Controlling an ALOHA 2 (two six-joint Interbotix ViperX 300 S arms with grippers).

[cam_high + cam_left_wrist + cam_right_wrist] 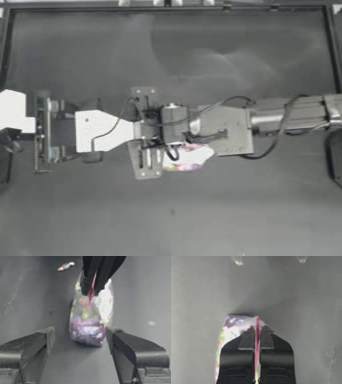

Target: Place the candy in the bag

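The bag, clear plastic with multicoloured sweets inside, hangs upright by its pink zip strip. My right gripper is shut on that strip from above, at the table's middle. The bag's lower part shows under the arms. My left gripper stands open, its jaws wide apart on either side of the bag's lower end without touching it. The candy, small, red and whitish, lies on the table beyond the bag. In the top view it is hidden.
The dark table has free room in front of and behind the two arms. The right arm reaches in from the right, the left arm from the left, and they meet at the centre.
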